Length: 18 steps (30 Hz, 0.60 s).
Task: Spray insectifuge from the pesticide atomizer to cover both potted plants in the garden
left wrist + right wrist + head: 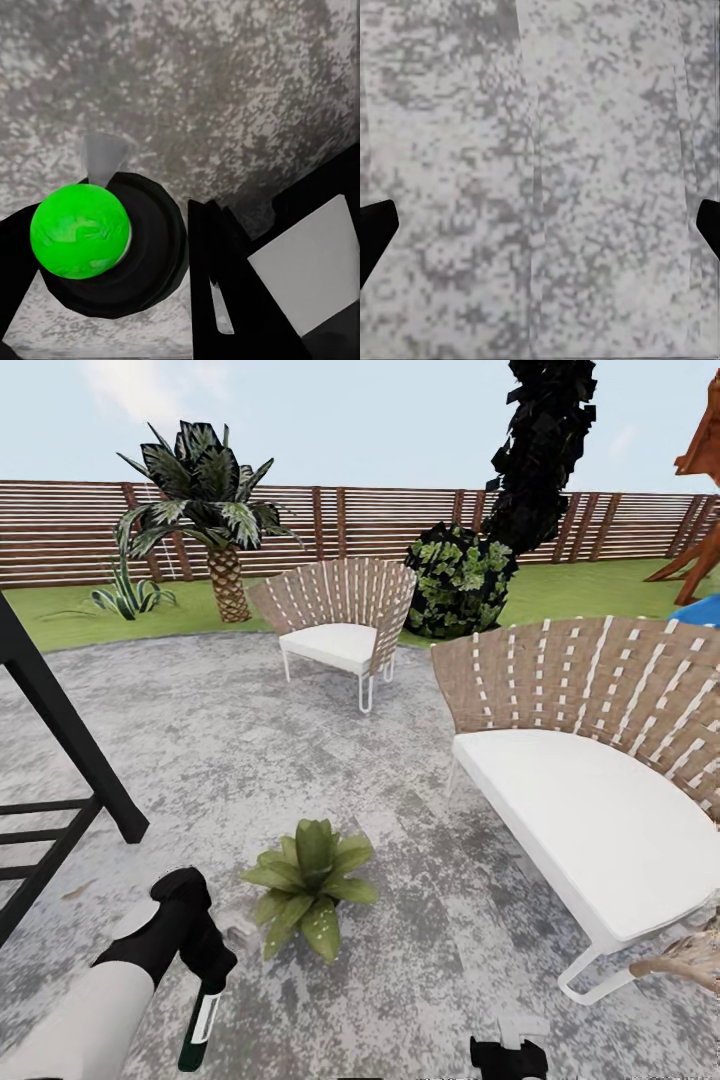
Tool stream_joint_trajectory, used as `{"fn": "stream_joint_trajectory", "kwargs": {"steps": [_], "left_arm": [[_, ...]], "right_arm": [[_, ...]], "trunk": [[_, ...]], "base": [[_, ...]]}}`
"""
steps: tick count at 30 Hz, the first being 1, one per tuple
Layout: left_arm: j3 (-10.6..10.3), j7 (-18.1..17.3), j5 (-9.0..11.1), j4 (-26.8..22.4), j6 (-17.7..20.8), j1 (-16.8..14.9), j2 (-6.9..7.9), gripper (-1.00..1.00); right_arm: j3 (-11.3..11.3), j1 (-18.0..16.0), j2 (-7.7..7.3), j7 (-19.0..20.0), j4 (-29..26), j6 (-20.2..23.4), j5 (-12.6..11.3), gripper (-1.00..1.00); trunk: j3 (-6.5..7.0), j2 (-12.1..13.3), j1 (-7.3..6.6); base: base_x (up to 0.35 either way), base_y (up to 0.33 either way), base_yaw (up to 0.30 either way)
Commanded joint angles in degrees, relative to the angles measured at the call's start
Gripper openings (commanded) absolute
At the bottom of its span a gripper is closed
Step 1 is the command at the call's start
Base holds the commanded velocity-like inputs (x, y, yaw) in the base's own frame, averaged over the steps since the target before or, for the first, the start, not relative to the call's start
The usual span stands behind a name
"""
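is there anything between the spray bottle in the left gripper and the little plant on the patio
Nothing visible. The left gripper holds the spray bottle just left of the small plant, with bare stone patio between them.

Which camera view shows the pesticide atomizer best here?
The head view: the pesticide atomizer hangs from the left end effector, its dark body and white label strip visible beside the potted plant. The left wrist view gives an end-on look, a green round end. The right wrist view shows stone patio.
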Motion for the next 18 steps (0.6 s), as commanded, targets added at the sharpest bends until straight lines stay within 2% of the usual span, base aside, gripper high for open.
{"fn": "stream_joint_trajectory", "kwargs": {"steps": [1,4,7,12,14,15,17,18], "left_arm": [[0.2,-0.5,-0.5,0.0,0.6,0.3,0.12,-1.0],[0.4,1.4,-0.4,0.0,0.4,1.1,0.62,-1.0],[0.7,4.5,-0.2,-0.2,0.3,1.5,0.19,-1.0],[0.5,4.5,0.0,-0.8,0.6,1.1,-0.18,-1.0],[0.4,3.1,0.0,-0.9,0.6,0.6,-0.18,-1.0],[0.3,0.9,-0.1,-0.9,0.5,-0.6,-0.03,-1.0],[-0.3,-6.7,-1.0,-0.2,0.2,-5.3,0.21,-1.0],[-0.4,-8.4,-1.7,-0.1,0.2,-6.1,0.21,-1.0]], "right_arm": [[0.5,0.0,-0.01,-0.2,-0.1,0.0,-0.4,1.0],[0.5,0.0,-0.01,-0.3,-0.1,-0.1,-0.4,1.0],[0.5,0.0,-0.01,-0.3,-0.1,-0.1,-0.4,1.0],[0.5,0.0,-0.06,-0.3,-0.1,-0.1,-0.5,1.0],[0.5,0.0,-0.07,-0.3,-0.1,-0.1,-0.5,1.0],[0.5,0.0,-0.08,-0.3,-0.1,-0.1,-0.5,1.0],[0.5,0.0,-0.08,-0.3,0.0,0.0,-0.4,1.0],[0.5,0.0,-0.07,-0.3,-0.1,0.0,-0.4,1.0]], "trunk": [[-0.05,0.0,-0.01],[-0.05,0.0,-0.01],[-0.05,0.0,-0.01],[-0.05,0.0,-0.01],[-0.05,0.0,-0.01],[-0.05,0.0,-0.01],[-0.05,0.0,-0.01],[-0.05,0.0,-0.01]], "base": [[0.0,0.014,-0.234],[0.0,0.005,-0.125],[0.0,0.001,-0.018],[0.0,0.0,-0.003],[0.0,0.0,0.0],[0.0,0.0,0.0],[0.0,0.0,0.0],[0.0,0.0,0.0]]}}
